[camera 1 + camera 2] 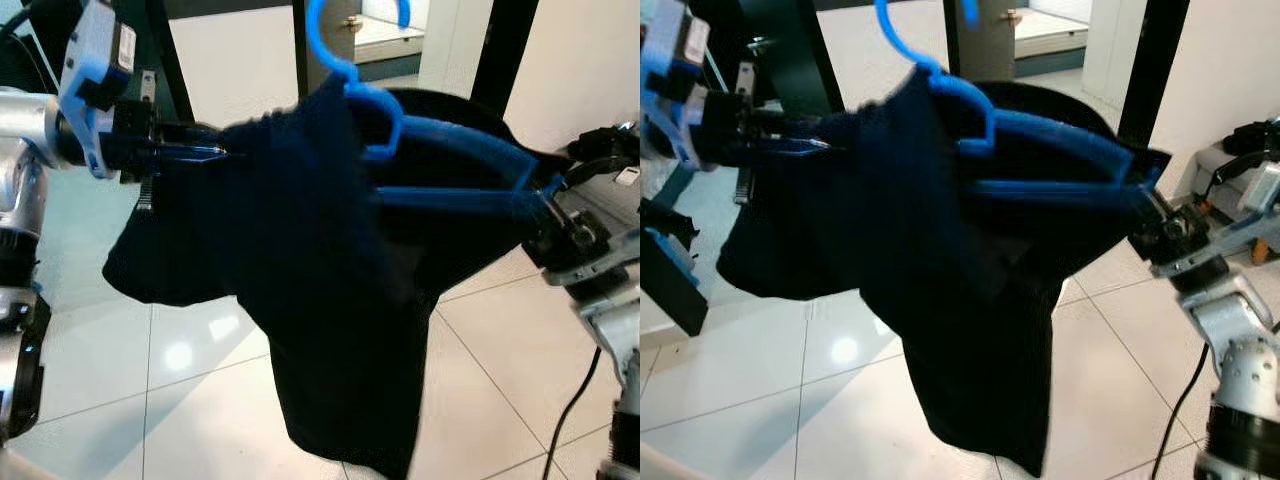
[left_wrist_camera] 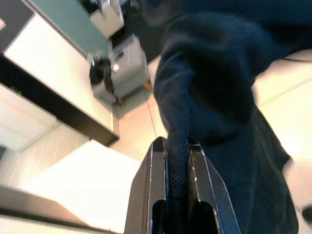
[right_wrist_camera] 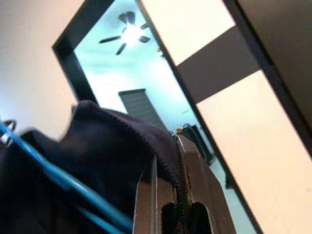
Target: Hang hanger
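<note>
A dark navy garment [image 1: 310, 270] hangs on a blue plastic hanger [image 1: 440, 165], held up between my two arms in front of me. The hanger's hook [image 1: 335, 45] points up above the cloth. My left gripper [image 1: 200, 148] is shut on the garment's left edge; the left wrist view shows a fold of navy cloth [image 2: 176, 141] pinched between the fingers [image 2: 155, 165]. My right gripper [image 1: 545, 200] is shut on the garment's right end by the hanger's tip; the right wrist view shows cloth [image 3: 165, 161] clamped in it, with the blue hanger wire [image 3: 53, 170] beside.
White glossy floor tiles [image 1: 190, 380] lie below. Black door frames [image 1: 505, 55] stand behind, with a room beyond. A black cable [image 1: 570, 415] trails down at the right. A black and blue object [image 1: 665, 260] stands at the left.
</note>
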Motion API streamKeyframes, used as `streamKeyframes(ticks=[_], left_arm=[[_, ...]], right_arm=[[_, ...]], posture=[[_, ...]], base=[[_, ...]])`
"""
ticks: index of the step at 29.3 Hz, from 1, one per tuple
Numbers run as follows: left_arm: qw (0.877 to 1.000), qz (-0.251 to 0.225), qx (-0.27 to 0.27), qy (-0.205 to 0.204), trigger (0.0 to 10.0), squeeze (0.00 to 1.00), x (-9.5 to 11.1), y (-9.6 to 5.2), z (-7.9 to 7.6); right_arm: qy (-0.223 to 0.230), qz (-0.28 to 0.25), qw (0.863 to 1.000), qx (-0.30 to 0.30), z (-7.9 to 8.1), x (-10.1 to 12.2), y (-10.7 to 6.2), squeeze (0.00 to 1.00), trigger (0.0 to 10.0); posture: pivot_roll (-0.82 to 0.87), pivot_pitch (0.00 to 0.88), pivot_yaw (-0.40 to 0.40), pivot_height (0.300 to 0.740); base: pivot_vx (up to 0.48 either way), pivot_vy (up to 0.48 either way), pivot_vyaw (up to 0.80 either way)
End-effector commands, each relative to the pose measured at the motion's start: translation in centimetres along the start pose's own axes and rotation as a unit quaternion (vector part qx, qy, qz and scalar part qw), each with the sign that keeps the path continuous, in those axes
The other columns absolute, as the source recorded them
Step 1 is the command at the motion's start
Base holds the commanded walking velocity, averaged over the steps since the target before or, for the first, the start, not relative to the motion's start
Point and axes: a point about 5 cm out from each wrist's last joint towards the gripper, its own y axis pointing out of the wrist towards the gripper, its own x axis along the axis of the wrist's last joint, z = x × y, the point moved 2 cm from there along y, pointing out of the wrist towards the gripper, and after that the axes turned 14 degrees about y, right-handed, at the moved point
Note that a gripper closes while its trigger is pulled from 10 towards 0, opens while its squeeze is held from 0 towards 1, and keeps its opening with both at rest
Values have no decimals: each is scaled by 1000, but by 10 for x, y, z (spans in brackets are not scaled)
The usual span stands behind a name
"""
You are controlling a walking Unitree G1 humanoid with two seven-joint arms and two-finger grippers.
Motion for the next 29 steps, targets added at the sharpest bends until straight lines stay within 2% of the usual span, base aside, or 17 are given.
streamKeyframes(ticks=[1,7,14,16,17,19,20,22,24,26,27,29], left_arm=[[1000,25,8,17,0,0,2,-6,1],[998,59,15,18,0,0,-4,-5,-2],[992,87,89,13,0,0,-7,10,9],[989,87,122,8,0,0,-7,20,11],[989,87,122,8,0,0,-7,20,11],[986,77,147,-11,0,0,-6,33,10],[986,77,147,-11,0,0,-6,33,10],[984,95,151,-23,0,0,-12,47,0],[980,113,159,-29,0,0,-19,51,-4],[972,148,182,-30,0,0,-30,52,-8],[972,148,182,-30,0,0,-30,52,-8],[959,164,226,-37,0,0,-37,52,-9]], right_arm=[[-16,-7,1000,-4,1,6,5,0,0],[-20,1,1000,-7,1,2,12,0,0],[-34,42,998,10,12,-17,25,0,0],[-47,65,997,2,13,-29,31,0,0],[-47,65,997,2,13,-29,31,0,0],[-50,75,996,-4,13,-41,38,0,0],[-50,75,996,-4,13,-41,38,0,0],[-43,59,997,-7,15,-45,48,0,0],[-41,49,998,-10,15,-44,53,0,0],[-37,34,999,-13,16,-43,61,0,0],[-37,34,999,-13,16,-43,61,0,0],[-31,34,999,-9,19,-49,68,0,0]], posture=[[-3,0,32,740],[-3,0,29,740],[-4,0,31,740],[-7,0,33,740],[-7,0,33,740],[-10,0,33,740],[-10,0,33,740],[-10,0,33,740],[-10,0,33,740],[-10,0,33,740],[-10,0,33,740],[-10,0,32,740]], base=[[0,0,0],[0,0,0],[0,0,0],[0,0,0],[0,0,0],[0,0,0],[0,0,0],[0,0,0],[0,0,0],[0,0,0],[0,0,0],[0,0,0]])
